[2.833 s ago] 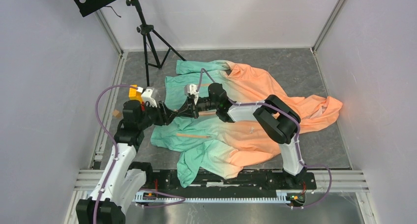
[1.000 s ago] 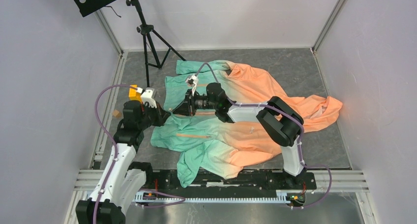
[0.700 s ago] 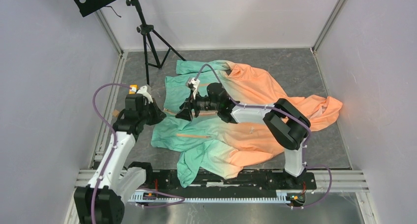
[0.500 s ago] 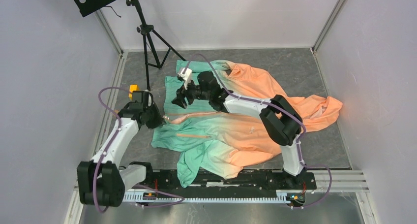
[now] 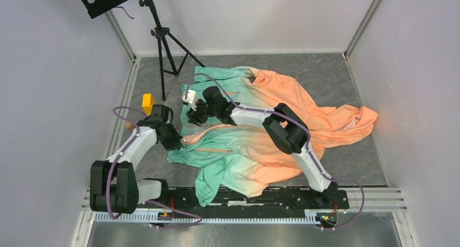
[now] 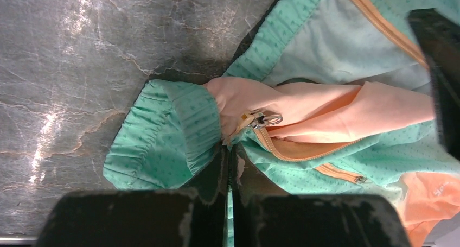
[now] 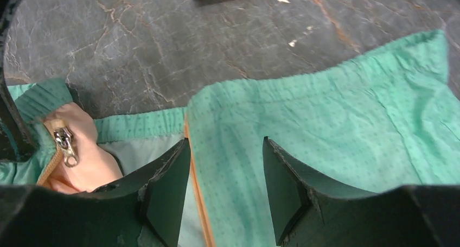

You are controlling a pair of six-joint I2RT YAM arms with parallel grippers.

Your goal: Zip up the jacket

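Left gripper (image 6: 228, 159) has its fingers pressed together, pinching the mint gathered hem of the jacket (image 5: 249, 154) right by the metal zipper slider (image 6: 264, 119); whether it also catches the orange zipper tape is hard to tell. Right gripper (image 7: 227, 149) is spread wide, hovering low over the other front panel, with that panel's orange zipper edge (image 7: 191, 165) just inside one finger. The jacket lies crumpled mid-table (image 5: 336, 73): thin dotted fabric fading mint to peach, elastic ribbed hem, on a grey marbled surface.
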